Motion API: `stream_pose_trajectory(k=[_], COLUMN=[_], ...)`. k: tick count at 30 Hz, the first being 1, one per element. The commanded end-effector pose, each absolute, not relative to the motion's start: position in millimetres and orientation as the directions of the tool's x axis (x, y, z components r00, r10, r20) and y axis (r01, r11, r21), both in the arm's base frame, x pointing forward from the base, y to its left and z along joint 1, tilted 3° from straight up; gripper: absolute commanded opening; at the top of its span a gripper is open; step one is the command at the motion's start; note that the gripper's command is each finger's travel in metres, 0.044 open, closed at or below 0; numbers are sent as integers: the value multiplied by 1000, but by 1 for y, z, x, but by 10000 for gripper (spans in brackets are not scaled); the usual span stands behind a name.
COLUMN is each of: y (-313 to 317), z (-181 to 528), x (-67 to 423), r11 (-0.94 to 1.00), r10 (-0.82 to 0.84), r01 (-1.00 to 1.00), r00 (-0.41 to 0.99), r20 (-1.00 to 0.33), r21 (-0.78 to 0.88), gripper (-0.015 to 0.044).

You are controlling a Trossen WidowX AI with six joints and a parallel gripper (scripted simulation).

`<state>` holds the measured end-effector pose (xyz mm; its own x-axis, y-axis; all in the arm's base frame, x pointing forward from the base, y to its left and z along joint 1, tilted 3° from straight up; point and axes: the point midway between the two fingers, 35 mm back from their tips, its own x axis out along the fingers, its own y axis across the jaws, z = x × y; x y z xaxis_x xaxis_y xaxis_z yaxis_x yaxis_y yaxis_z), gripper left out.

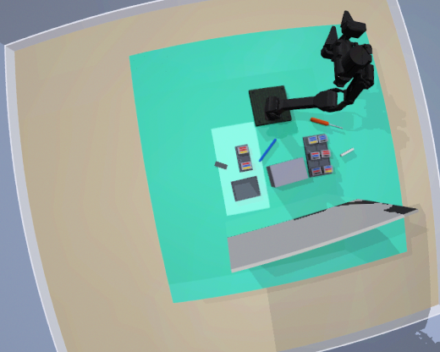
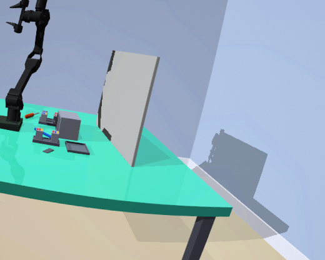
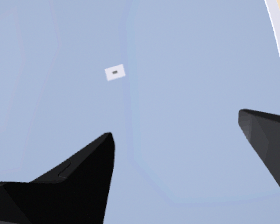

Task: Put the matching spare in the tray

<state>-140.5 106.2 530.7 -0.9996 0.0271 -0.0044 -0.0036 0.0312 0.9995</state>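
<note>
The mounted unit is a plain grey box on the green table; its back and any code do not show. The dark square tray lies empty on the green table. Two spares with red, blue and yellow stripes sit in a small rack beside the tray. Several more spares sit in a second rack on the unit's other side. My gripper is open and empty, raised high above the arm's base and far from the spares. The wrist view shows blue wall with a small white plate on it.
A tall grey panel stands upright near the unit. A blue pen, an orange screwdriver, a small white bar and a small dark chip lie on the table.
</note>
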Motion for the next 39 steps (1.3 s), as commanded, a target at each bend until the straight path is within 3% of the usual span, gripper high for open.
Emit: stream_pose_trajectory(k=[1,9,18,23,28,39], y=[106,94,-40,-119,-181,-235], z=[531,532,531,519,500,444], x=[-141,-143,-139,-104,-47,106], r11=[31,-5,-382,-539,-559,-198], r10=[27,-13,-437,-659,-810,-868], r01=[-4,-7,104,309,554,933], r00=[-1000,-1000,-896,-734,-522,-25], r20=[-4,-7,-81,-164,-266,-495], r21=[1000,1000,918,784,617,300], gripper=[426,440,440,440,440,440])
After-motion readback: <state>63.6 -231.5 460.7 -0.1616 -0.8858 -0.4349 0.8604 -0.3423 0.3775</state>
